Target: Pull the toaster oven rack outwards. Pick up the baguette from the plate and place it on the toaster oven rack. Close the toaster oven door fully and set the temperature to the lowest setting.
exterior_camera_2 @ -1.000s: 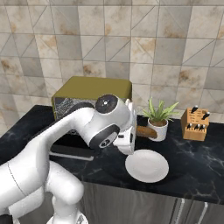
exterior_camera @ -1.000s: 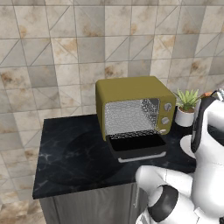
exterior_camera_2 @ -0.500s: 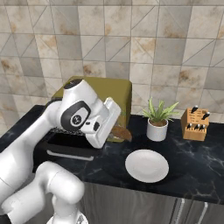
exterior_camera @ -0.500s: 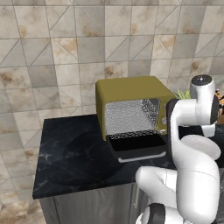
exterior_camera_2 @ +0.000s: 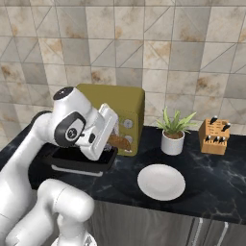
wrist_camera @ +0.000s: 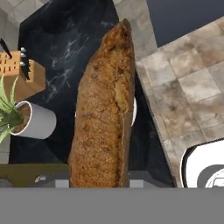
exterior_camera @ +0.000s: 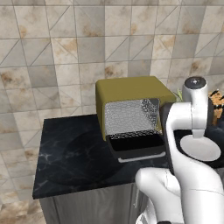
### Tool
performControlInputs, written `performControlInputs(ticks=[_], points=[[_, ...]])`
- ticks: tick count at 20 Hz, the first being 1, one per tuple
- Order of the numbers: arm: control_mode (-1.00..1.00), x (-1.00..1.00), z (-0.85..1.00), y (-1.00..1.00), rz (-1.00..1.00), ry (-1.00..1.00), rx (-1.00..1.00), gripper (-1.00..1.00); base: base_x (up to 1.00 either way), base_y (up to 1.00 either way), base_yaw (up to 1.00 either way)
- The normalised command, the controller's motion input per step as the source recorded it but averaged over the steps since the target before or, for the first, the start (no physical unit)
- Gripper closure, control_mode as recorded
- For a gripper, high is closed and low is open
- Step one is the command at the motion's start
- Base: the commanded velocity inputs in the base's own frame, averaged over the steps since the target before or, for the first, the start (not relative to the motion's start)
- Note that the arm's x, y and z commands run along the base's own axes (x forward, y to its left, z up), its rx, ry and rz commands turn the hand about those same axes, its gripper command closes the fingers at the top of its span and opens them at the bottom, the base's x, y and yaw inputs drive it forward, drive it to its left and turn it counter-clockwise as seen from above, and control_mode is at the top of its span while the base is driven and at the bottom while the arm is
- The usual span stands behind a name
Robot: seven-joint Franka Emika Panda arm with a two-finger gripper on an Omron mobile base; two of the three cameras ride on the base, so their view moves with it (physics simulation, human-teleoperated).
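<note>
The olive-yellow toaster oven (exterior_camera: 131,89) stands at the back of the counter with its door (exterior_camera: 136,152) folded down flat. A silvery wire grid, the rack (exterior_camera: 129,117), shows in the open cavity. My gripper (exterior_camera_2: 111,140) is shut on the orange-brown baguette (exterior_camera_2: 120,142). It holds the baguette in the air just above the right end of the lowered door (exterior_camera_2: 79,161), in front of the oven's knobs (exterior_camera_2: 127,123). In the hand view the baguette (wrist_camera: 105,118) runs up the middle and hides the fingertips. The white plate (exterior_camera_2: 161,181) lies bare on the counter to the right.
A potted plant (exterior_camera_2: 173,134) and a wooden knife block (exterior_camera_2: 214,137) stand at the back right, beyond the plate. My own arm (exterior_camera: 192,127) rises in front of the oven's right side. Black counter (exterior_camera: 74,153) stretches to the oven's left.
The arm has swung left from above the plate to the oven's front, carrying the baguette with it. The plate, oven and door have stayed put.
</note>
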Motion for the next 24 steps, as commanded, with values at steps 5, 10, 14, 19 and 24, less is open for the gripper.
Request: performControlInputs(ticks=[5,10,14,19,24], points=[[-1.00,0.00,0.00,0.46,0.23,-0.27,0.01,1.00,0.00,0.00,0.00],[-1.00,0.03,0.00,0.49,0.20,-0.13,0.00,1.00,0.00,0.00,0.00],[-1.00,0.13,0.00,0.51,0.17,-0.02,0.00,1.00,0.00,0.00,0.00],[-1.00,0.21,0.00,0.45,0.13,-0.09,0.00,1.00,0.00,0.00,0.00],[-1.00,0.22,0.00,0.33,0.05,-0.11,0.02,1.00,0.00,0.00,0.00]])
